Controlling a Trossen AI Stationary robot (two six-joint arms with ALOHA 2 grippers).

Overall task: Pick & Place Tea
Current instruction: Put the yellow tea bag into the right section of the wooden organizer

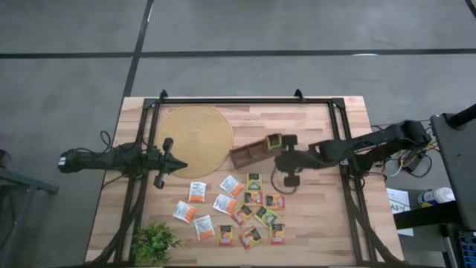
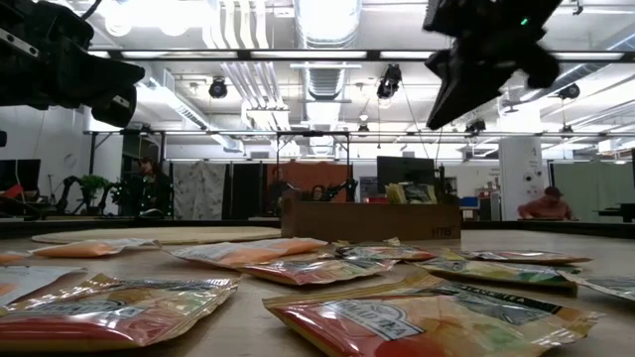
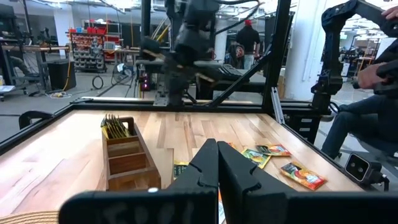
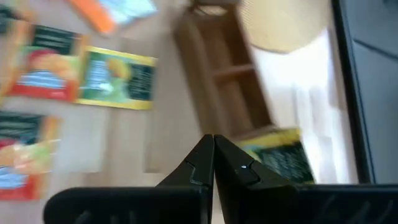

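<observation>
Several flat tea sachets [image 1: 245,210] lie scattered on the near middle of the wooden table, in green-yellow, orange-red and white-orange. A long brown compartment tray [image 1: 251,152] lies aslant beyond them. Its right end compartment holds upright green-yellow sachets [image 1: 274,140], which also show in the left wrist view [image 3: 115,127] and beside my fingers in the right wrist view [image 4: 280,155]. My right gripper [image 1: 277,158] hovers shut just off that end of the tray, tipped downward, with nothing between its fingers [image 4: 214,149]. My left gripper [image 1: 178,165] waits shut and level at the table's left, above the mat's edge.
A round woven mat [image 1: 197,140] lies at the far left of the table. A small leafy plant [image 1: 155,242] stands at the near left corner. Black frame rails [image 1: 349,186] run along both sides. A seated person [image 3: 373,81] is beyond the right edge.
</observation>
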